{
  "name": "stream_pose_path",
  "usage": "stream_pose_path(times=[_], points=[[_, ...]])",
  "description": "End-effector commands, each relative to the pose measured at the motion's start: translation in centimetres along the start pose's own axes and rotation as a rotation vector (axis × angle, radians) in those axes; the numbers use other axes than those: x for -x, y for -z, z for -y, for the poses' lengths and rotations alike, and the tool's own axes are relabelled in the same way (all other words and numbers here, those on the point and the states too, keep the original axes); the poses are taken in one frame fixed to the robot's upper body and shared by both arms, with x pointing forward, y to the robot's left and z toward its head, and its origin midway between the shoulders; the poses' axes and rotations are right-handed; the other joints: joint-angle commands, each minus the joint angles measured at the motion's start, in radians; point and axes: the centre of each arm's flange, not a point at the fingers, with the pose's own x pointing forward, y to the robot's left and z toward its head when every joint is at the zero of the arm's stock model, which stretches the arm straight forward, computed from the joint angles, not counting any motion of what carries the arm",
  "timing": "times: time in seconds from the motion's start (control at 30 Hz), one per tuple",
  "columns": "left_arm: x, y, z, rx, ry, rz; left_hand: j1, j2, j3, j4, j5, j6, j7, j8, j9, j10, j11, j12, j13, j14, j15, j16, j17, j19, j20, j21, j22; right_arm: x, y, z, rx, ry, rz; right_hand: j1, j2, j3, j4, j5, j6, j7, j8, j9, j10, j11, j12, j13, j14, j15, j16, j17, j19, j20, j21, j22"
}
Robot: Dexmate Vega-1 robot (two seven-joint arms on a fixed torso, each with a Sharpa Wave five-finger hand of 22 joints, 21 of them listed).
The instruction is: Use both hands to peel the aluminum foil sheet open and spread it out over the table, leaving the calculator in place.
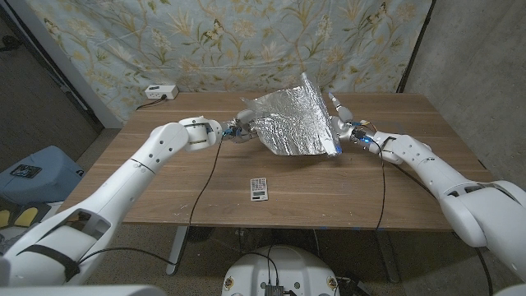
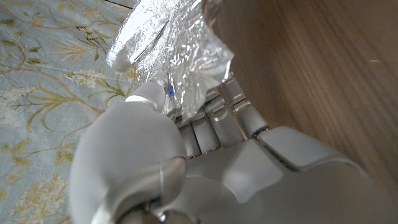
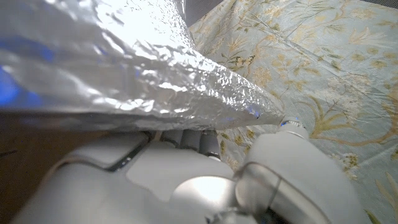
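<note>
A crinkled aluminum foil sheet (image 1: 294, 122) hangs lifted above the far middle of the table, stretched between both hands and tilted up at its far corner. My left hand (image 1: 233, 131) grips its left edge; in the left wrist view the foil (image 2: 177, 53) lies bunched against the fingers (image 2: 221, 109). My right hand (image 1: 349, 130) holds the right edge, and in the right wrist view the foil (image 3: 124, 68) spreads above that hand (image 3: 186, 168). A small grey calculator (image 1: 260, 188) lies flat on the table nearer me, apart from both hands.
The wooden table (image 1: 164, 193) has bare wood all around the calculator. A white power box (image 1: 160, 91) sits at the far left corner. Black cables (image 1: 209, 177) trail from both wrists across the table. A floral cloth (image 1: 246, 41) hangs behind.
</note>
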Motion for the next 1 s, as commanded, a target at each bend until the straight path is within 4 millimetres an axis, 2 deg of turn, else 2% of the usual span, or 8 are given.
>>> stream_pose_path(times=[0.03, 0.17, 0.43, 0.63, 1.0], points=[[0.4, -0.3, 0.0, -0.013, -0.002, -0.004, 0.011, 0.004, -0.006, 0.002, -0.001, 0.045, 0.048, -0.001, 0.008, 0.004, -0.009, 0.005, 0.004, -0.001, -0.007, -0.003, 0.004, -0.007, 0.002, 0.006, 0.001, 0.4, 0.2, 0.3, -0.008, 0.010, 0.016, 0.010, -0.001, -0.009, -0.001, 0.009, 0.004, -0.015, 0.005, 0.002, -0.003, -0.006, -0.009, 0.000, -0.007, 0.003, 0.004, 0.002, -0.002, 0.002, 0.002, 0.006], [0.5, -0.2, 0.0, -0.001, 0.003, -0.009, 0.012, 0.005, -0.006, 0.002, -0.001, 0.045, 0.049, -0.001, 0.010, 0.004, -0.004, 0.005, 0.006, -0.002, -0.007, -0.005, 0.004, -0.009, 0.003, 0.008, 0.000, 0.6, 0.3, 0.3, -0.012, 0.015, 0.011, 0.012, -0.001, -0.011, -0.001, 0.010, 0.002, -0.009, 0.005, 0.002, -0.009, -0.004, -0.014, -0.002, -0.008, 0.003, 0.006, 0.002, 0.001, 0.004, 0.003, 0.006], [0.7, -0.3, 0.1, 0.002, 0.007, -0.006, 0.013, 0.005, -0.007, 0.003, -0.001, 0.042, 0.048, -0.002, 0.015, 0.003, -0.006, 0.006, 0.008, -0.001, -0.007, -0.006, 0.006, -0.011, 0.002, 0.012, 0.000, 0.7, 0.1, 0.4, -0.009, 0.023, 0.008, 0.014, -0.001, -0.018, 0.000, 0.013, -0.013, 0.001, 0.001, 0.002, -0.033, 0.018, -0.027, -0.002, -0.021, 0.021, 0.006, 0.001, 0.004, 0.008, 0.005, 0.006], [1.2, -0.4, -0.2, 0.026, 0.013, -0.005, 0.015, 0.006, -0.008, 0.003, -0.001, 0.044, 0.050, -0.003, 0.015, 0.003, -0.009, 0.005, 0.009, -0.001, -0.008, -0.007, 0.009, -0.013, 0.003, 0.015, -0.001, 1.2, -0.3, 0.4, -0.003, 0.043, -0.009, 0.014, -0.002, -0.023, 0.001, 0.015, -0.023, 0.019, 0.000, 0.001, -0.035, 0.026, -0.031, -0.002, -0.020, 0.024, 0.009, 0.001, 0.006, 0.012, 0.006, 0.006], [1.4, -0.6, -0.4, 0.056, 0.035, -0.010, 0.016, 0.007, -0.009, 0.004, -0.001, 0.045, 0.050, -0.004, 0.019, 0.004, -0.010, 0.006, 0.011, 0.001, -0.008, -0.008, 0.013, -0.016, 0.003, 0.022, -0.001, 1.7, -0.7, 0.5, 0.000, 0.069, -0.036, 0.013, 0.000, -0.029, 0.004, 0.017, -0.030, 0.029, 0.000, 0.001, -0.033, 0.035, -0.035, -0.003, -0.015, 0.026, 0.015, 0.001, 0.017, 0.018, 0.010, 0.006]])
